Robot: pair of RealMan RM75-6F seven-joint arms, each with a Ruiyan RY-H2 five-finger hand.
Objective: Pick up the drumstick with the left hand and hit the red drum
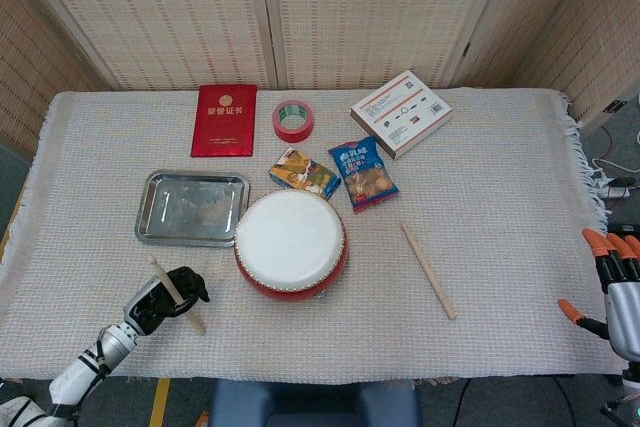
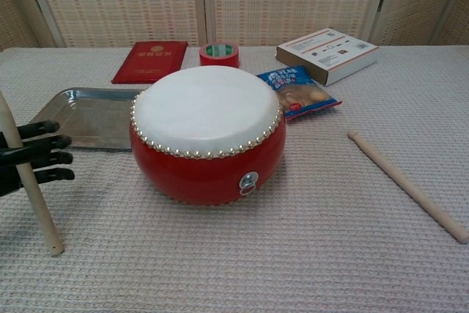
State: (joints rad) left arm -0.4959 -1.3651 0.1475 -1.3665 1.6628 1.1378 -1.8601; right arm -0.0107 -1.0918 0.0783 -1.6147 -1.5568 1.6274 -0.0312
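The left robot hand (image 1: 166,296) grips the drumstick (image 2: 29,181), fingers curled around it, beside the red drum (image 1: 291,243); the right robot hand (image 1: 612,285) hangs with fingers apart.

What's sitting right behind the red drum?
Behind the red drum lie a yellow snack packet and a blue snack packet. In the chest view the drum hides the yellow one completely.

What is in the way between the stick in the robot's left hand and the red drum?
Nothing visible. The black left hand holds the wooden drumstick, and only bare woven cloth lies between it and the red drum with the white skin. The shiny metal tray sits further back, off that path.
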